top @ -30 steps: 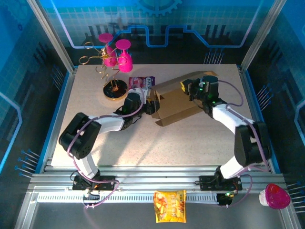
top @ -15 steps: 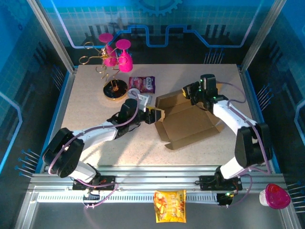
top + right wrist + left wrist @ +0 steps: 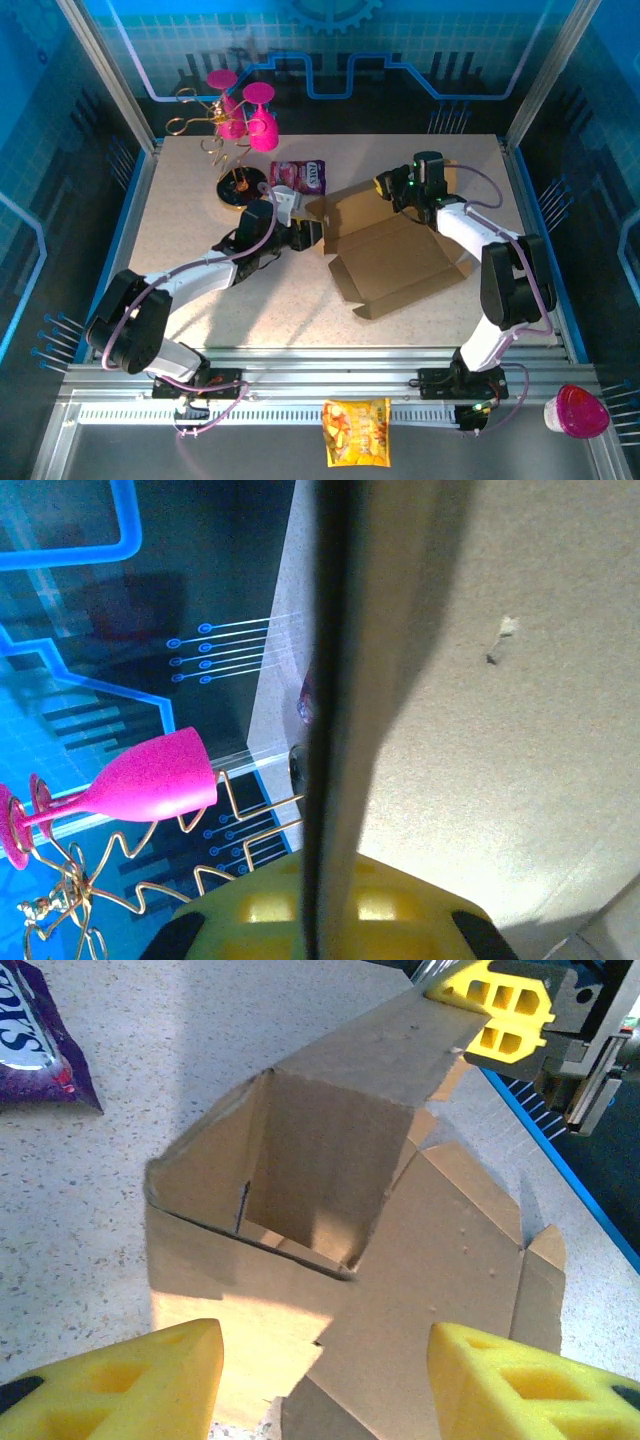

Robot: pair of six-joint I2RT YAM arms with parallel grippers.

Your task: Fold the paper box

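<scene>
Paper box [image 3: 395,255]: mid-table [image 3: 250,310], mostly flat, with its far-left panel raised.
Right hand [image 3: 386,184]: clamped on the raised panel's top edge.
Left hand [image 3: 312,232]: fingers apart at the box's left end, gripping nothing.
Purple snack packet [image 3: 299,176]: just behind the left hand, close to the box's far-left corner.
Wire stand with pink glasses [image 3: 240,115]: far-left corner, apart from the box.
</scene>
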